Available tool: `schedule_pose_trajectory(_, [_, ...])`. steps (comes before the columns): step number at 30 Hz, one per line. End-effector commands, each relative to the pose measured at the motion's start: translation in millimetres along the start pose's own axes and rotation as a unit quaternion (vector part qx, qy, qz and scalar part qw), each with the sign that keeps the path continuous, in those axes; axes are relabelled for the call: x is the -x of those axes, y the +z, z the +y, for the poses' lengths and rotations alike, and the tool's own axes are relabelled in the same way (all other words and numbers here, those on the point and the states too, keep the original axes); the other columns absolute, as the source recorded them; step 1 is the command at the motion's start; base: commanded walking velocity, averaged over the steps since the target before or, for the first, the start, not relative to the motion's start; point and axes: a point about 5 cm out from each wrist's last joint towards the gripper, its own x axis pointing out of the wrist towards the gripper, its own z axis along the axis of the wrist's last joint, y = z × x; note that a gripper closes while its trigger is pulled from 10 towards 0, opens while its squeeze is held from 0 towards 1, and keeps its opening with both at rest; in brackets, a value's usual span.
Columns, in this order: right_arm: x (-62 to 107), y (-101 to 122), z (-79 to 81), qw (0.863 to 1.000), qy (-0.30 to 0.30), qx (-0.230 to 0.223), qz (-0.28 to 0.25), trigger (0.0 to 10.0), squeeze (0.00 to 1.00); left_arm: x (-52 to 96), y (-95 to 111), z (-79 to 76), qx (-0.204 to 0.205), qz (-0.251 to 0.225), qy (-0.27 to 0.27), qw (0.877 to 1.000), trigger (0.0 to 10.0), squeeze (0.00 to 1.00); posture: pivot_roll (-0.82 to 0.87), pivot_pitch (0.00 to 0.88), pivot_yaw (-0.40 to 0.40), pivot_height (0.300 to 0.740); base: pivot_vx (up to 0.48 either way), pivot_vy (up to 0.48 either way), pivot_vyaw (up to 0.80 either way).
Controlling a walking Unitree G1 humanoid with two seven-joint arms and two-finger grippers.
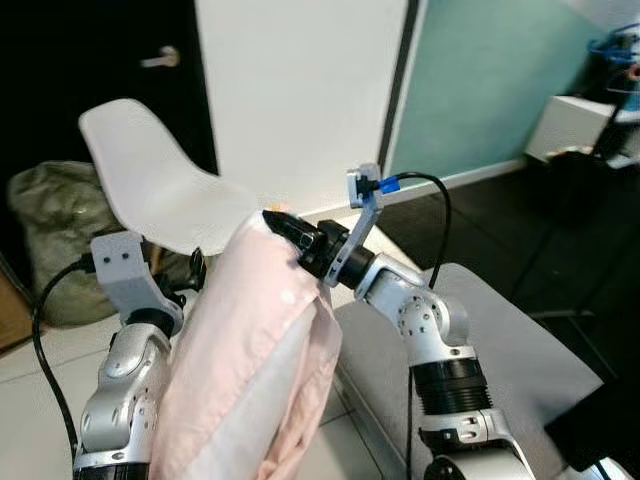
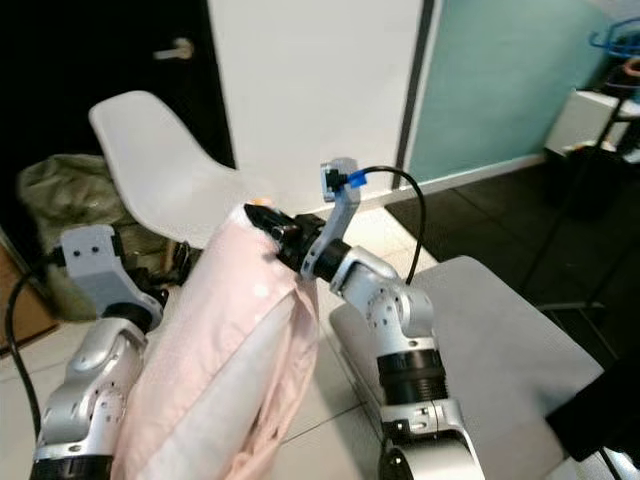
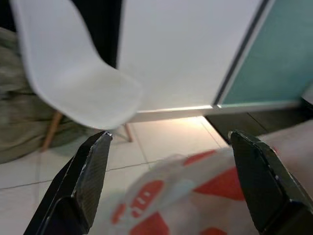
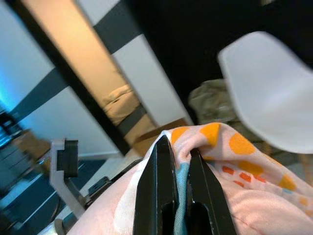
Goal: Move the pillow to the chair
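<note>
Head stereo pair: looks forward and down from above both arms, close over the pink pillow, toward the white chair and wall beyond. The two eyes share nearly the whole scene, slightly offset sideways.

Left wrist camera: sights along its two spread black fingers, chair seat near ahead.

Right wrist camera: very close behind its fingers, pillow fabric pinched between, same chair behind.
</note>
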Motion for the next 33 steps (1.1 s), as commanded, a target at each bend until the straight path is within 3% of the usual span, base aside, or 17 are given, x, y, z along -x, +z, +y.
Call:
schedule_pose_trajectory(1, [-2.3, 23, 6.9, 0.998, 0.016, 0.029, -0.052, 10.0, 0.0, -1.5, 2, -4.5, -0.002, 0.0, -0.01, 1.0, 10.0, 0.0, -0.18, 0.0, -0.045, 0.74, 0.48, 0.0, 0.0])
schedule_pose_trajectory(20, [-2.8, 27, 6.6, 0.998, 0.017, 0.026, -0.062, 10.0, 0.0, -4.7, 1, -16.9, -0.001, 0.003, -0.038, 0.999, 10.0, 0.0, -0.18, 0.0, -0.029, 0.74, 0.48, 0.0, 0.0])
schedule_pose_trajectory(33, [-4.3, 30, 2.5, 0.996, -0.009, 0.05, -0.075, 10.0, 0.0, -10.0, 20, -15.0, -0.006, -0.023, -0.04, 0.999, 10.0, 0.0, -0.17, 0.0, -0.025, 0.74, 0.48, 0.0, 0.0])
